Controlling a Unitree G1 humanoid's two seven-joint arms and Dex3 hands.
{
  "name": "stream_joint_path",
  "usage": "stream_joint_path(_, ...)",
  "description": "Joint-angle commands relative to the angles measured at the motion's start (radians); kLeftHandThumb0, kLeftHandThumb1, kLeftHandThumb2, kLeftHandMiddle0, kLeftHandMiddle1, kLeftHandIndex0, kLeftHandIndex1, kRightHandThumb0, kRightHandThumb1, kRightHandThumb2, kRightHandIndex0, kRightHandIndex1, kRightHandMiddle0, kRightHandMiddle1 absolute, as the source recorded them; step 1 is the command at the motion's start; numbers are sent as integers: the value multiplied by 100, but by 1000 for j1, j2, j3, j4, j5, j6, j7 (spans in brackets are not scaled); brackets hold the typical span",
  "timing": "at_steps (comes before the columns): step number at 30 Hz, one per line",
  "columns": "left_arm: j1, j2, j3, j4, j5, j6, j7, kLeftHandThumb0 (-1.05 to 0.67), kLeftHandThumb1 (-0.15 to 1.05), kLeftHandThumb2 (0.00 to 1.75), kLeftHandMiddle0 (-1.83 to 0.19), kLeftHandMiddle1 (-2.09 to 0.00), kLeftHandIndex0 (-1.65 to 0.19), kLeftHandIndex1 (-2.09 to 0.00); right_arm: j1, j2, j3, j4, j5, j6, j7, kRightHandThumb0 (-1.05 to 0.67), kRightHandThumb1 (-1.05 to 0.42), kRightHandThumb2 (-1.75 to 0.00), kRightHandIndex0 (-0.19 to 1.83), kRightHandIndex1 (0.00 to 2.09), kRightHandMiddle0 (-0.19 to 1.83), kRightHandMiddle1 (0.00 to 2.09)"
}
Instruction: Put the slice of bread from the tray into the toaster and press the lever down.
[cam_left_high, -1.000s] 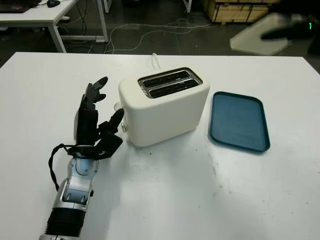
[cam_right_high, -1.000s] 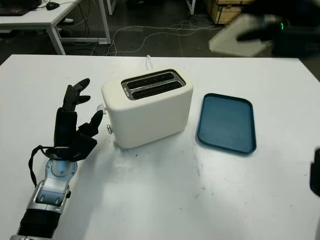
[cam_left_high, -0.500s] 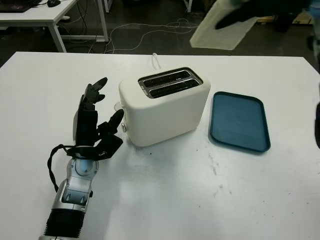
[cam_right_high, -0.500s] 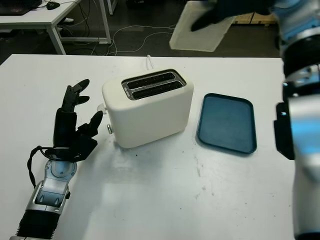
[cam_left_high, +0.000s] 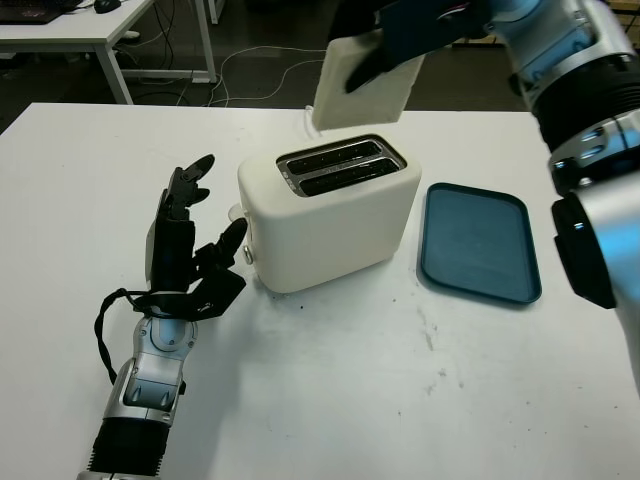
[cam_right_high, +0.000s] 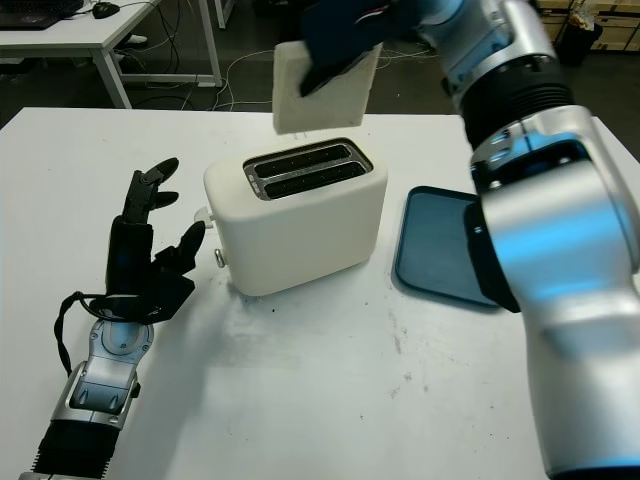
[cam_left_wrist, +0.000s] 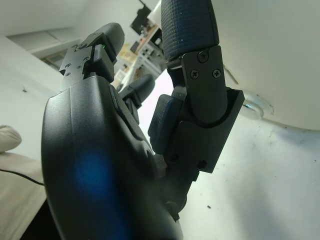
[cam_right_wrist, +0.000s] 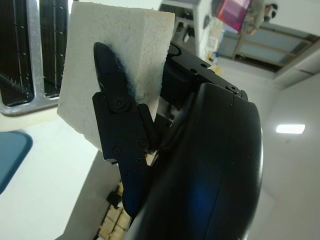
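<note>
Bread (cam_left_high: 360, 80) in right hand (cam_left_high: 420, 30) hangs above toaster (cam_left_high: 330, 210) slots (cam_right_wrist: 25, 47).

I work in a lab or workshop. Cables (cam_left_high: 280, 60) trail across the dark floor (cam_left_high: 270, 80) behind my white table (cam_left_high: 330, 400), beside another desk (cam_left_high: 70, 35).

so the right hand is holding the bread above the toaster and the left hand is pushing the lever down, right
Not quite. The right hand does hold the slice of bread above the toaster, but the left hand is open beside the toaster's lever end, not pushing the lever. The left eye view shows this.
</note>
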Motion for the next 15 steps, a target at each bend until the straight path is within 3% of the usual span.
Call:
stream_joint_path(1,-3,5,1,-4,4,2,2,-103,92,61,0,-114,0,-67,-1,10,5,6,-5,8,-13,-38,-89,0,148,12,124,1)
stream_joint_path(15,-13,-1,1,7,-5,-7,5,-103,92,61,0,-116,0,-69,-1,26,-27,12,43,71,84,-39,-90,-1,146,21,122,1)
